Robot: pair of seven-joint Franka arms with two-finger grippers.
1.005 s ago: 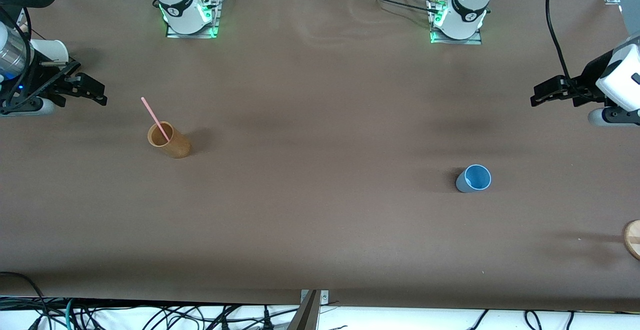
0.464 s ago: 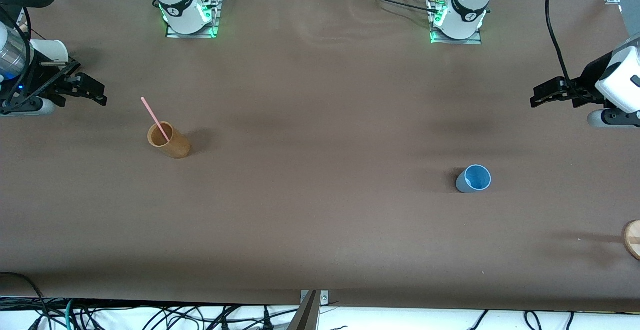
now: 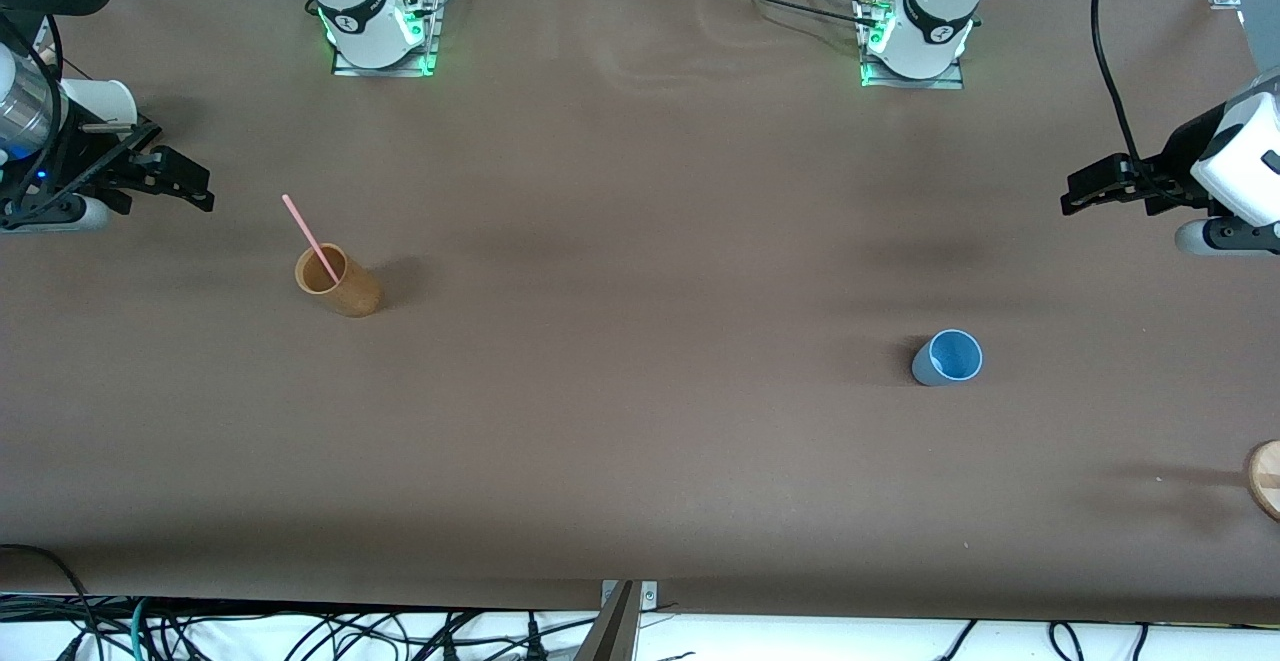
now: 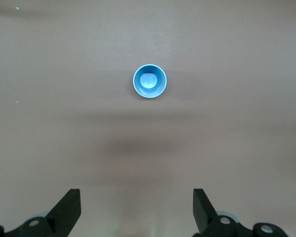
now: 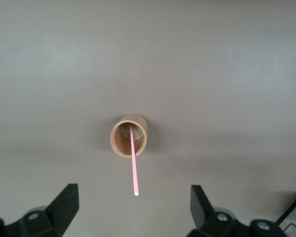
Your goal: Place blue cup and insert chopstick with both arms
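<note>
Nothing done yet. Blue cup (image 3: 947,358) stands upright, ungrasped, toward the left arm's end. Pink chopstick (image 3: 311,240) is leaned in the tan cup (image 3: 337,282). Left gripper (image 3: 1072,193) and right gripper (image 3: 203,191) are held spread, empty, over bare table (image 3: 640,421). Both pickups remain.

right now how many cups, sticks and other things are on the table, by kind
cups: 2, the blue cup and the tan cup
sticks: 1, the pink chopstick, leaning in the tan cup
round wooden pieces: 1, the wooden disc, cut off at the edge of the front view
total: 4
</note>
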